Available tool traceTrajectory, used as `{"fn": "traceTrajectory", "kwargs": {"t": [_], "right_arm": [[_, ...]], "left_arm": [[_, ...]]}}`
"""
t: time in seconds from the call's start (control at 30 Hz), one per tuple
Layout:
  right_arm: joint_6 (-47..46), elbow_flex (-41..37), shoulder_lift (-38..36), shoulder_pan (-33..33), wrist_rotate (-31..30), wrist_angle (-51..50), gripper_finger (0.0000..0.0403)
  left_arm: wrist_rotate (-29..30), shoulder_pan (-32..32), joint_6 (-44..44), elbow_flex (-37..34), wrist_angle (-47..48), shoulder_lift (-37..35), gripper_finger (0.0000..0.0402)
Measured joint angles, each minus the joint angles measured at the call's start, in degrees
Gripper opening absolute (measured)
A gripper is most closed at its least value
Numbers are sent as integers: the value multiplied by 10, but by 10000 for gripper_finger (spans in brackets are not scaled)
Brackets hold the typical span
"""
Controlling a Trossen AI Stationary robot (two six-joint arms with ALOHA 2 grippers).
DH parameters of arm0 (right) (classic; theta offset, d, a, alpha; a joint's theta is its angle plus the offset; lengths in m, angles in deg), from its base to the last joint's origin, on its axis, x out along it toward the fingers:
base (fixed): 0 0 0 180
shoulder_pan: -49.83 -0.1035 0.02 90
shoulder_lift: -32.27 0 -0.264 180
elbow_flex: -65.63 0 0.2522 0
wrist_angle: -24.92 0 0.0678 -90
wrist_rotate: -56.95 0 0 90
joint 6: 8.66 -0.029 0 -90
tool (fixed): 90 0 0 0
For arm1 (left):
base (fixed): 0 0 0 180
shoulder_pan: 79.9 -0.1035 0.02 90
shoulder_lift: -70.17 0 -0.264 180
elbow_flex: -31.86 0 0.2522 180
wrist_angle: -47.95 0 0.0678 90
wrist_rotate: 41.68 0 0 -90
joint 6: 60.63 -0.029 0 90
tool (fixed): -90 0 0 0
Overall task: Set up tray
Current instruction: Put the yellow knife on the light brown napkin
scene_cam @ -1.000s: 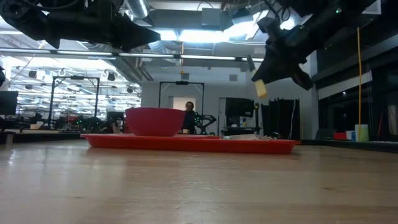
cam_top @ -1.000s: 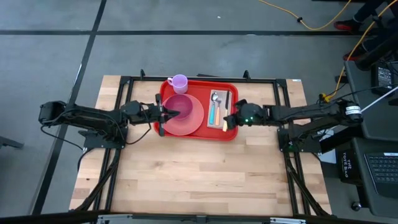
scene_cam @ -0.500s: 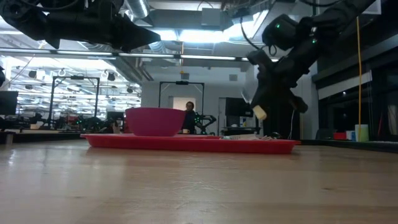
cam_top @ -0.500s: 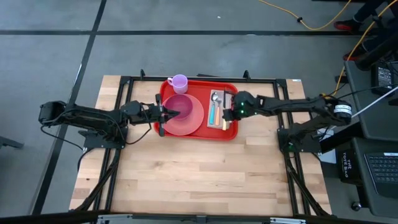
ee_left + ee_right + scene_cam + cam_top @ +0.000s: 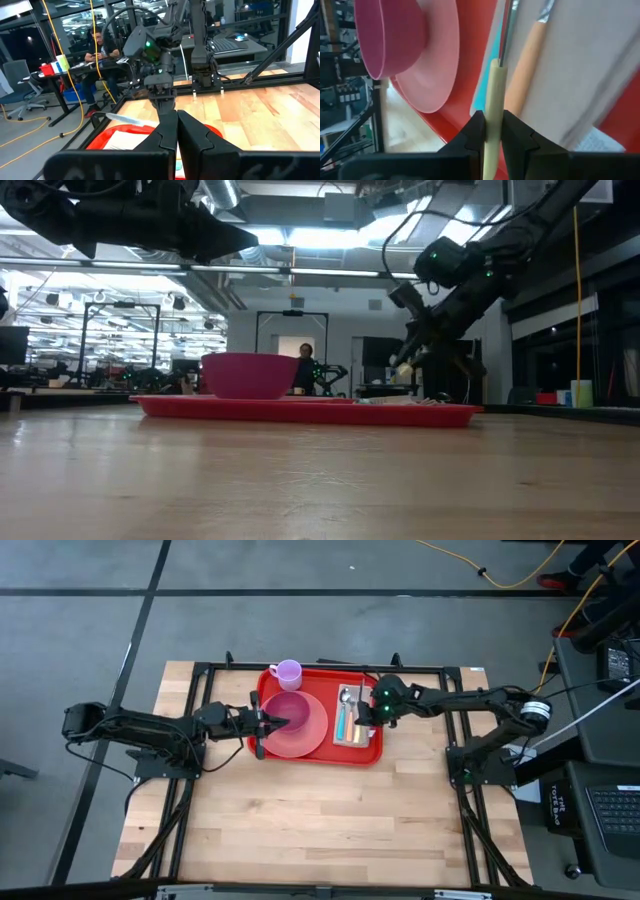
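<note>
The red tray (image 5: 318, 755) is lying flat directly beneath the right gripper (image 5: 372, 714), which is pinching a slim cream-handled utensil (image 5: 492, 117) over a pale napkin (image 5: 580, 75). The left gripper (image 5: 283, 722) is being held pressed together over the pink bowl (image 5: 288, 710). The tray is judged light, rigid, smooth plastic, best gripped at its raised rim.

Grey floor (image 5: 80, 610) (yellow cable (image 5: 520, 575))
</note>
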Motion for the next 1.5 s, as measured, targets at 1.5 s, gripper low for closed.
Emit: {"fn": "traceTrajectory", "kwargs": {"t": [1.5], "right_arm": [[13, 5, 123, 58, 53, 44, 73]], "left_arm": [[0, 0, 0, 0, 19, 0, 7]]}}
